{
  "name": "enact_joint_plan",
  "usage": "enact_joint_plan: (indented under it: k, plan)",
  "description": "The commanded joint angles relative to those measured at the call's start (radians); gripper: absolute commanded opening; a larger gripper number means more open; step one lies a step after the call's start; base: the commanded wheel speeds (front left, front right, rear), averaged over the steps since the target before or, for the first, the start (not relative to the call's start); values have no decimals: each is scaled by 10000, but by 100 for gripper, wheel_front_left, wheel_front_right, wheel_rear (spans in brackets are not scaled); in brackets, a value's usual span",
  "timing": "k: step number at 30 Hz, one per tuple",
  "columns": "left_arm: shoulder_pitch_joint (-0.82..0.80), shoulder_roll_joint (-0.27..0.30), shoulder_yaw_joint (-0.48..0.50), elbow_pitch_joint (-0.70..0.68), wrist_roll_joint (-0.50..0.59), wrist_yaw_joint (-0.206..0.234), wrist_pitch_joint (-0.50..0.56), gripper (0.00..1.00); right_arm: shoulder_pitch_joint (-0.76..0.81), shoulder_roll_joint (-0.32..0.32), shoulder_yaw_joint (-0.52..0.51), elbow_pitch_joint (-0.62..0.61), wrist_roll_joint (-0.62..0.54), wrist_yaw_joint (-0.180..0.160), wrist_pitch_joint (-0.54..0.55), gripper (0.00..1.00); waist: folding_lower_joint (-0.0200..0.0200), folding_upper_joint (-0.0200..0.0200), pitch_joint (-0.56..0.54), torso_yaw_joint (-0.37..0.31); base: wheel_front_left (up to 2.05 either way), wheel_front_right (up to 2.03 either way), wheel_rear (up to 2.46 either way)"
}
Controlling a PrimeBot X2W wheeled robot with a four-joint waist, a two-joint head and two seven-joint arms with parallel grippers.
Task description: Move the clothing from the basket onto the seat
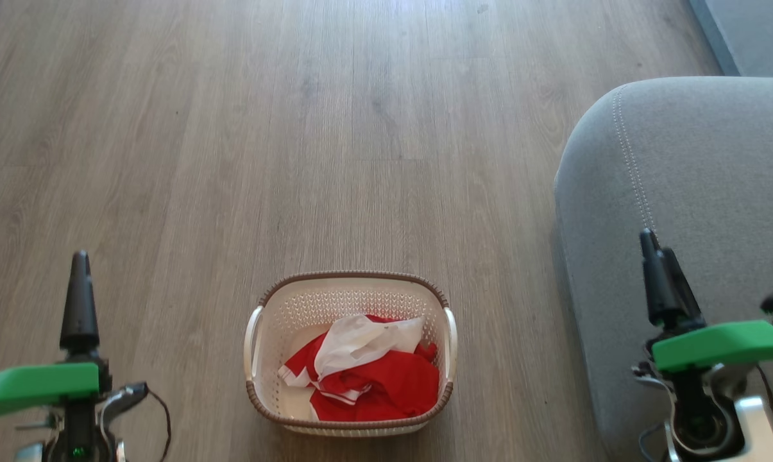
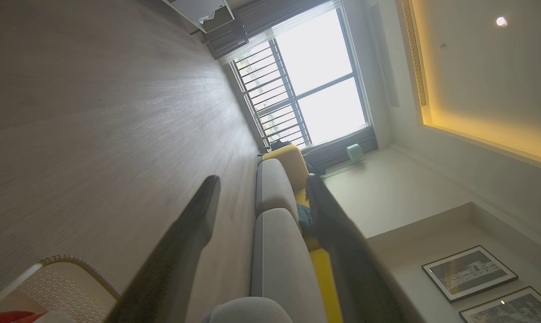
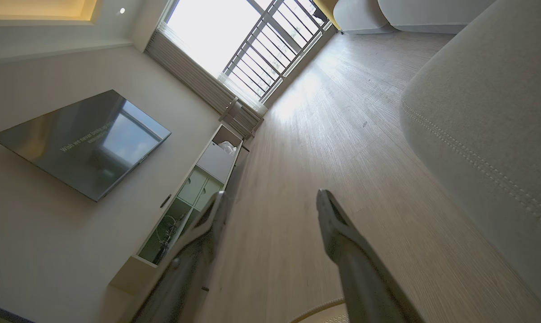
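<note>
The cream basket (image 1: 277,333) with its brown rim stands on the wood floor at the bottom centre of the head view. Red-and-white clothing (image 1: 367,372) lies crumpled inside it. The grey seat (image 1: 700,167) fills the right side, its stitched corner rounded. My left gripper (image 1: 78,269) hovers at the lower left, well left of the basket, and in its wrist view its jaws (image 2: 261,184) stand open and empty. My right gripper (image 1: 659,250) hangs over the seat's front part, open with nothing between the fingers (image 3: 270,197). A corner of the basket (image 2: 68,280) shows in the left wrist view.
Bare wood floor (image 1: 328,128) stretches ahead of the basket. The right wrist view takes in a wall-mounted TV (image 3: 81,141), a low cabinet (image 3: 198,179) and a barred window (image 3: 252,40). More sofa cushions (image 2: 274,188), grey and yellow, run along the wall.
</note>
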Motion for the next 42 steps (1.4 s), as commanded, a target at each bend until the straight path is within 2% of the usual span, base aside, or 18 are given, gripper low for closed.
enact_joint_plan:
  k: [1,10,18,21,27,32,33,35,36,37,42]
  plan:
    - [-598,92,189,-518,224,-43,-94,100,-595,-4,157,-518,-345,0,-164,100,0,0,4,5,0,0,0]
    - [-606,103,-235,-1510,2101,41,-357,100,-746,-3,433,-1114,-2040,0,-432,100,0,0,68,56,0,0,0]
    - [-444,113,-1493,-2287,4348,883,-590,100,-769,-59,840,-1241,-3540,0,-669,100,0,0,107,107,0,0,0]
    - [-291,117,-1976,-2156,5130,1258,-678,100,-738,-96,1046,-1236,-3910,0,-758,100,0,0,98,123,0,0,0]
    - [-274,167,-2856,-2059,6846,1663,-854,100,-723,-158,1351,-1211,-4657,0,-936,100,0,0,110,137,0,0,0]
    - [-345,597,-3746,-1928,7832,2319,-1000,100,-696,-159,1482,-1112,-5289,0,-1085,100,0,0,101,157,0,0,0]
    - [-345,597,-3746,-1928,7832,2319,-1000,100,-696,-159,1482,-1112,-5289,0,-1085,100,0,0,101,157,0,0,0]
    - [-420,838,-4171,-1907,8204,2659,-1059,100,-687,-153,1533,-1018,-5496,0,-1144,100,0,0,94,167,0,0,0]
    - [-499,1048,-4600,-1891,8506,3074,-1117,100,-688,-155,1583,-923,-5746,0,-1204,100,0,0,87,176,0,0,0]
    - [-499,1048,-4600,-1891,8506,3074,-1117,100,-688,-155,1583,-923,-5746,0,-1204,100,0,0,87,176,0,0,0]
    - [-668,1504,-5590,-1691,9035,3968,-1263,100,-685,-152,1708,-686,-6362,0,-1352,100,0,0,73,191,0,0,0]
